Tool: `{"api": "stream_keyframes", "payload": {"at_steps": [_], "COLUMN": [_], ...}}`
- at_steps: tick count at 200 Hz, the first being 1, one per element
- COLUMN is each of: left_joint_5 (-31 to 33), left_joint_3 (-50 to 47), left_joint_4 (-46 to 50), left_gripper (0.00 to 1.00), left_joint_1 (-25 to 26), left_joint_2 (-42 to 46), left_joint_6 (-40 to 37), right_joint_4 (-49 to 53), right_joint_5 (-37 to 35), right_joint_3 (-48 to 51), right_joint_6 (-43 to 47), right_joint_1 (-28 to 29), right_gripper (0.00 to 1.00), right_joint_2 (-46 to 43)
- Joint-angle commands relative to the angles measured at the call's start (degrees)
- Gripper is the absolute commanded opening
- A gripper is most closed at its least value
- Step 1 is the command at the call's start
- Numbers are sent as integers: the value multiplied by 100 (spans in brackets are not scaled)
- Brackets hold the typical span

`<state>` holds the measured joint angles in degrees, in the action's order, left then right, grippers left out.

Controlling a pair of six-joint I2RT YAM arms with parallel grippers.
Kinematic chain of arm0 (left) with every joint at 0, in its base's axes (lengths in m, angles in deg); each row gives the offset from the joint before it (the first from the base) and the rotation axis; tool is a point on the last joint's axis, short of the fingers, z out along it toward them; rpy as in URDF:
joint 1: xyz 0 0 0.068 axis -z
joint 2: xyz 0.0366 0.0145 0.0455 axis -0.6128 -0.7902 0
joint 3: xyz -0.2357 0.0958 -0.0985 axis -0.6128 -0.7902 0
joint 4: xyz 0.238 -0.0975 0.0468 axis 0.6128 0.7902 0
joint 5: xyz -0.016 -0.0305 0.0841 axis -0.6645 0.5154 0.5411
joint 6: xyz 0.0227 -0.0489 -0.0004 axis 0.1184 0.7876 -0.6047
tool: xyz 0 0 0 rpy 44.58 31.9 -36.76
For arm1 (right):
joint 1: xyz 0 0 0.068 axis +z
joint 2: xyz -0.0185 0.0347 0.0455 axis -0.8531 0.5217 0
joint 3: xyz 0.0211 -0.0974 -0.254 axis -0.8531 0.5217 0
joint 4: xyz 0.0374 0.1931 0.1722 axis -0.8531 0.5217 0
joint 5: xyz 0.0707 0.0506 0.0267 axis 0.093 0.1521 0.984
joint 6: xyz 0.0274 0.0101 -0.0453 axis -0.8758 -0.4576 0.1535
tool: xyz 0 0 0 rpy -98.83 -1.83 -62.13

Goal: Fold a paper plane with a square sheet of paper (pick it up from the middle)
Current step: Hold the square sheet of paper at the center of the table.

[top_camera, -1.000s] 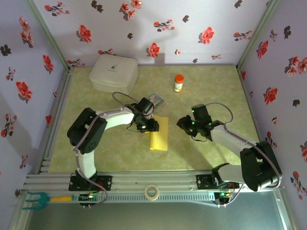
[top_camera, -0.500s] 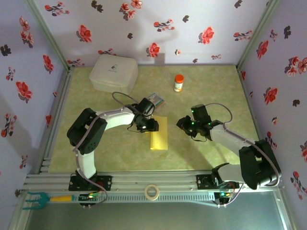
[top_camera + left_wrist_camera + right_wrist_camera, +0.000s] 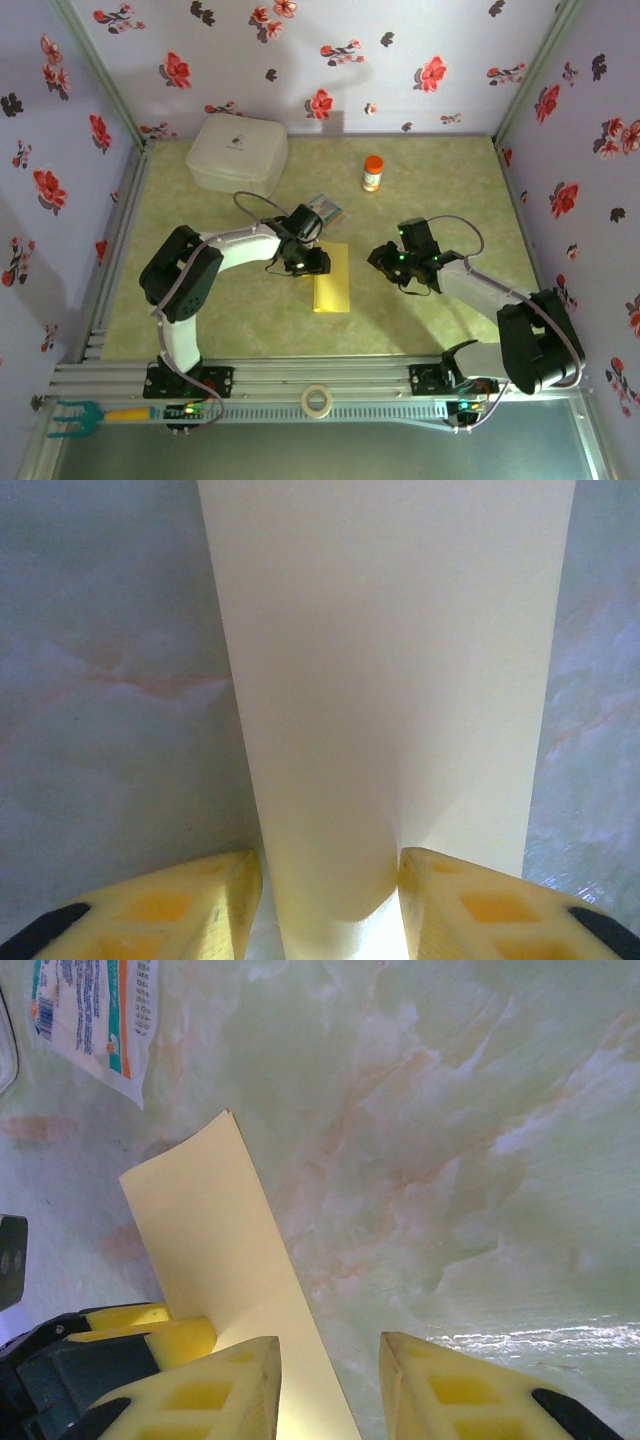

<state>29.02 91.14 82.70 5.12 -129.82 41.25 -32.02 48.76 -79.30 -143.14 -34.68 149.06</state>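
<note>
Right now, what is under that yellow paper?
Green marbled table shows all around the yellow paper. Whatever is directly beneath the sheet is covered and cannot be seen.

The right hand [image 3: 330, 1352], jaws parted and empty, hangs over the marbled table [image 3: 470, 1140] beside yellow paper [image 3: 205, 1215] beneath the left hand [image 3: 140, 1332].

I see a white lidded box [image 3: 237, 152] at the far-left corner of the green marbled tabletop [image 3: 450, 180]. A small orange-capped bottle [image 3: 372, 173] stands upright to its right, well apart. A printed packet [image 3: 326, 209] lies flat between them, nearer me. A tape roll [image 3: 317, 400] and a green-headed, yellow-handled tool [image 3: 95, 415] sit on the front rail. The walls [image 3: 400, 60] are floral.
</note>
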Motion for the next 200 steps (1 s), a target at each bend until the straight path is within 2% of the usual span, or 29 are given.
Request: {"api": "stream_keyframes", "payload": {"at_steps": [1,77,200], "left_joint_5": [700,796,718], "left_joint_3": [-37,36,227], "left_joint_4": [589,727,928], "left_gripper": [44,42,43], "left_joint_1": [-108,-108,-108], "left_joint_2": [-180,-275,-492], "left_joint_6": [-227,-232,-715], "right_joint_4": [-96,-133,-152], "right_joint_5": [61,85,131], "right_joint_3": [71,79,86], "right_joint_6": [48,35,30], "right_joint_1": [-32,-32,-28], "right_gripper": [33,33,34], "right_joint_2": [53,86,122]}}
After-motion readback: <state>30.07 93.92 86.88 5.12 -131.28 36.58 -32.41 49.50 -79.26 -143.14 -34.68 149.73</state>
